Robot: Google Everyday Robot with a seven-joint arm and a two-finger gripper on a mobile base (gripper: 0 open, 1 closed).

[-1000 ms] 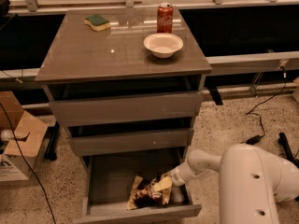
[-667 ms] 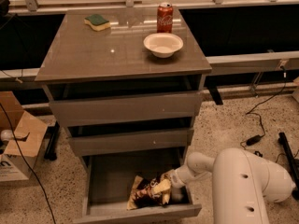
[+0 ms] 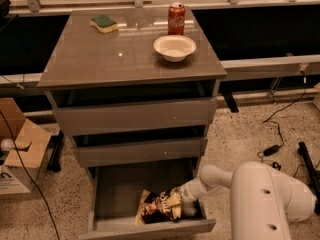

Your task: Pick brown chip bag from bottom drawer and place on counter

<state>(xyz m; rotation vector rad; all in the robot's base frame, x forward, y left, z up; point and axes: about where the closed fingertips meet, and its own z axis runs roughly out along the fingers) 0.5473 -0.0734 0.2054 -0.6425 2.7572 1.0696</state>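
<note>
The brown chip bag (image 3: 160,206) lies crumpled at the front right of the open bottom drawer (image 3: 150,229). My gripper (image 3: 182,200) reaches down into the drawer from the right, at the bag's right end and touching it. My white arm (image 3: 260,199) fills the lower right. The counter (image 3: 100,59) is the glossy grey-brown top of the cabinet.
On the counter stand a white bowl (image 3: 174,47), a red soda can (image 3: 176,19) behind it and a green-and-yellow sponge (image 3: 104,23) at the back left. Two shallower drawers (image 3: 135,116) above are partly open. A cardboard box (image 3: 20,149) sits on the floor left; cables lie right.
My arm's bulky white segment is about where it was at the lower right. The gripper and bag stay in about the same place in the drawer.
</note>
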